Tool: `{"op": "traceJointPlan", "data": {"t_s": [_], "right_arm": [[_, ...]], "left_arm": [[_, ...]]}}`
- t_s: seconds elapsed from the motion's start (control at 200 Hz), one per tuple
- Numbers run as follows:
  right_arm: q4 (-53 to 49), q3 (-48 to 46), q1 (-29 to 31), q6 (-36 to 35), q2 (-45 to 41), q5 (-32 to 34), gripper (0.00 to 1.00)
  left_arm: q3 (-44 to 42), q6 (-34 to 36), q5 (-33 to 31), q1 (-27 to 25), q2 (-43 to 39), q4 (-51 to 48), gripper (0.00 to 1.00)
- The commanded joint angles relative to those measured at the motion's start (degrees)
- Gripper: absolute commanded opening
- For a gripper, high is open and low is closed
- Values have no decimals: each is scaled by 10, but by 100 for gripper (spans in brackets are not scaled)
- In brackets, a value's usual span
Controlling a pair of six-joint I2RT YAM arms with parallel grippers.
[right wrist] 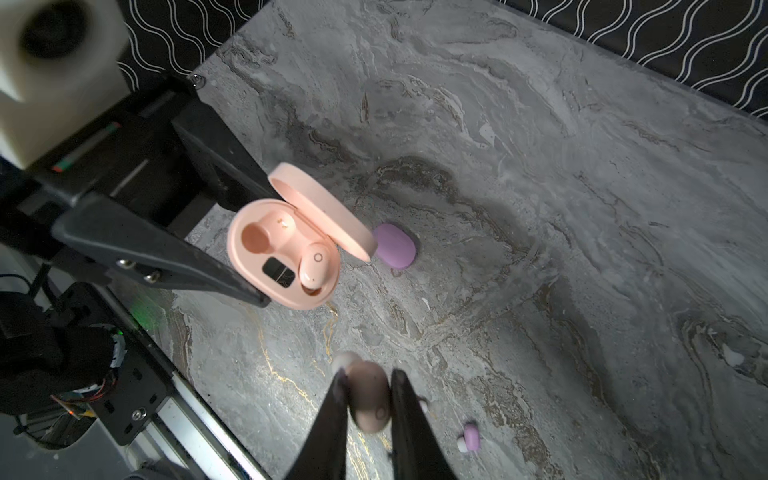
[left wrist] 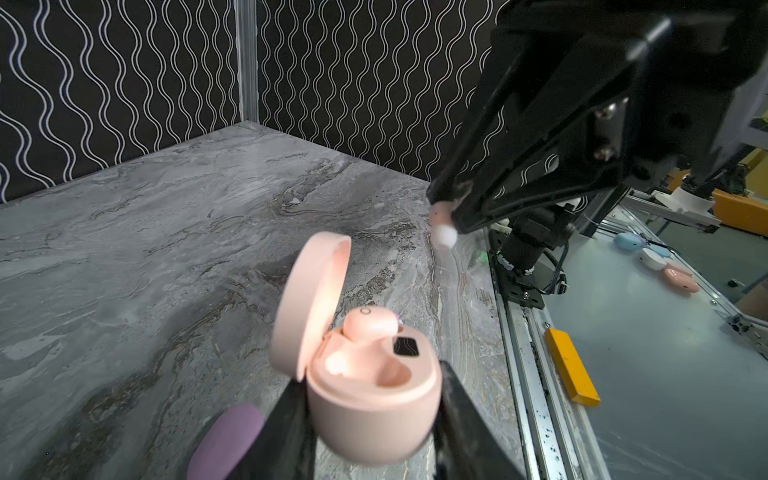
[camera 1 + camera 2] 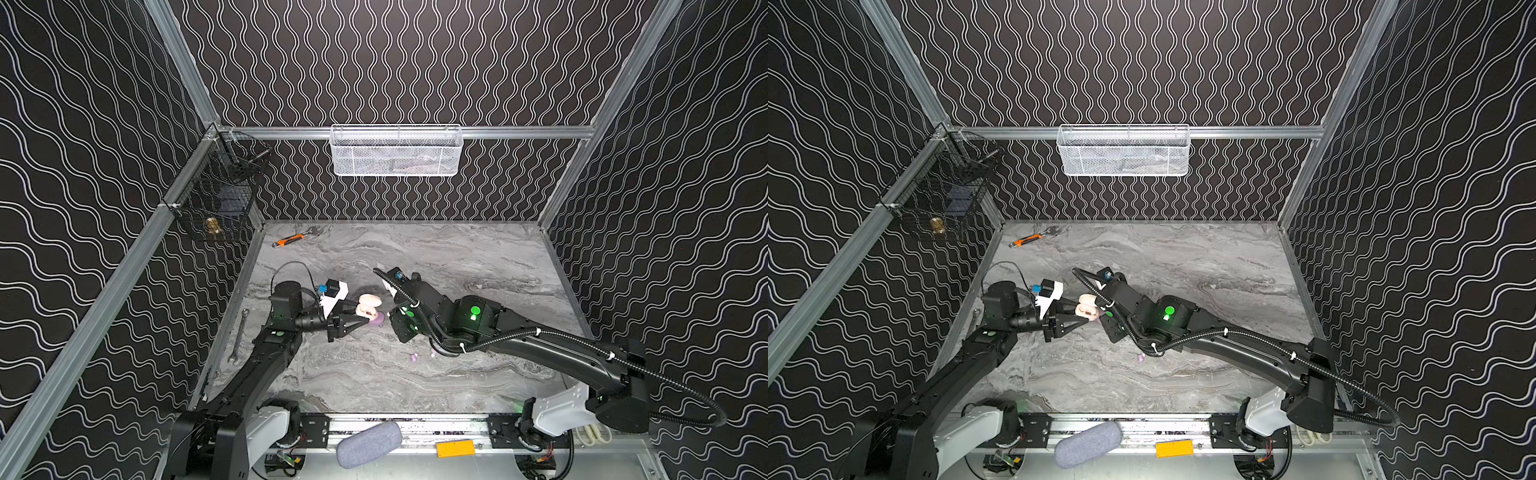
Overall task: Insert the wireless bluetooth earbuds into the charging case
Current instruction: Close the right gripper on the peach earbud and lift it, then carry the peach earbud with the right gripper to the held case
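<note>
The step in hand is judged to be the seating of the 2nd pale pink earbud. The pink charging case (image 1: 282,253) is clamped by its lower shell between the fingers of the left gripper (image 2: 372,415), with the lid (image 1: 322,216) swung open and, as far as can be judged, the shell held clear of the marble table (image 1: 582,208). 1 pink earbud (image 1: 313,266) is already sitting in a well, and the other well (image 1: 255,239) stands empty. The right gripper (image 1: 368,382) is closed narrowly on the 2nd pink earbud (image 1: 368,399), which is carried near the case but apart from it. The next move is judged to call for the bud to be brought over the empty well, turned so that its shape matches the recess, lowered, and only then released, while the case is kept steady. A closed lilac case (image 1: 395,245) lies on the table beneath the pink lid and is partly covered by it; 2 lilac earbuds lie loose on the table. A 2nd small pale shape beside the right fingers is mostly hidden and cannot be identified in the right wrist view. In both top views the right fingertips and the held bud are hidden under the wrist. The held bud is blurred, so its orientation cannot be told, nor whether the seated bud is fully home.
</note>
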Motion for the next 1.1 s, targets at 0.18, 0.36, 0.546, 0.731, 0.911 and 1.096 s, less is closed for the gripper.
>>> {"op": "traceJointPlan", "data": {"t_s": [0.18, 0.36, 0.546, 0.731, 0.911, 1.096], "right_arm": [[-18, 55, -3, -51, 34, -26, 20], [-7, 68, -3, -59, 54, -48, 20], [-2, 84, -3, -67, 71, -65, 20], [-1, 88, -3, -66, 80, -79, 20], [6, 82, -3, -63, 84, -85, 20], [14, 77, -2, -62, 86, -92, 20]], "left_arm": [[9, 19, 24, -11, 7, -20, 3], [17, 49, 25, -18, 2, -63, 3], [21, 59, 27, -21, 2, -78, 4], [22, 65, 25, -22, 1, -84, 4], [22, 65, 23, -24, 1, -85, 4], [23, 66, 23, -24, 1, -86, 4]]}}
